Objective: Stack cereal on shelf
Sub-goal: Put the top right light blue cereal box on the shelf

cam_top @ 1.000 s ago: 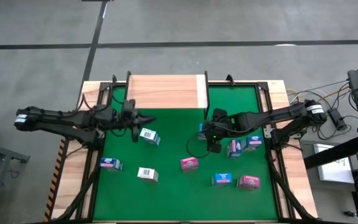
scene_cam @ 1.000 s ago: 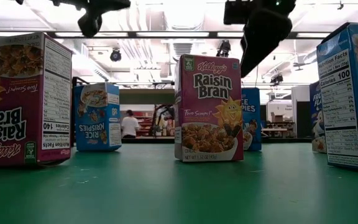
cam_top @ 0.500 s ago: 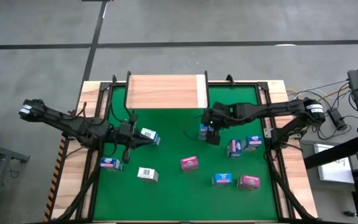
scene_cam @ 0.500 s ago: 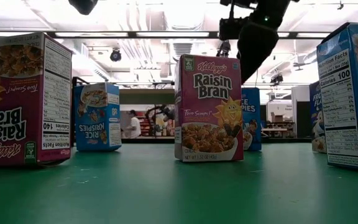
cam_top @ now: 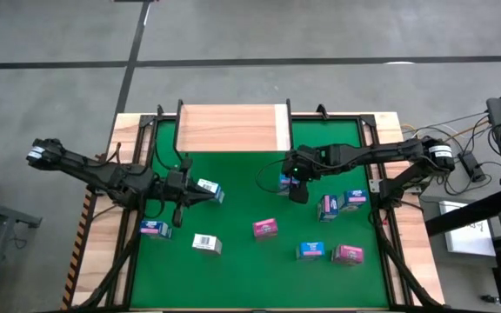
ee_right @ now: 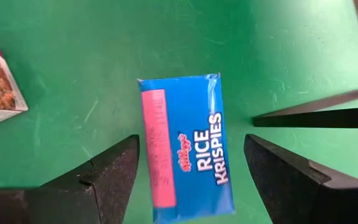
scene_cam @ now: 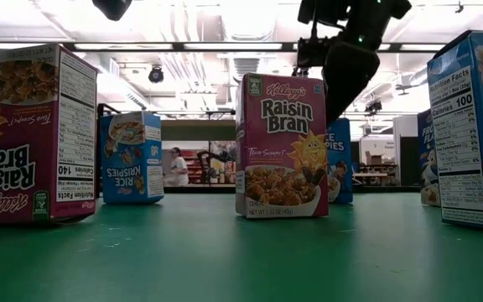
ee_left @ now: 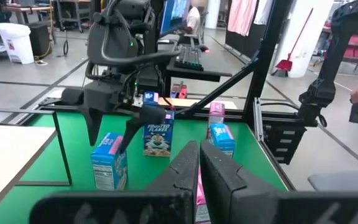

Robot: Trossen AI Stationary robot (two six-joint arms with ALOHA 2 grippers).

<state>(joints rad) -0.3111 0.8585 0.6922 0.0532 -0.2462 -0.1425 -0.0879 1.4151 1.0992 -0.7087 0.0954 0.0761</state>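
Hovering spread above a blue "Rice Krispies" box (ee_right: 185, 149), right gripper (ee_right: 191, 168).

Bright, even overhead lighting; ceiling lamps (scene_cam: 250, 21) glaring at upper centre of low view. Soft faint shadows on green mat (cam_top: 242, 204). Near fingers (ee_right: 114, 171) blurred in wrist views; low-view edges slightly stretched.
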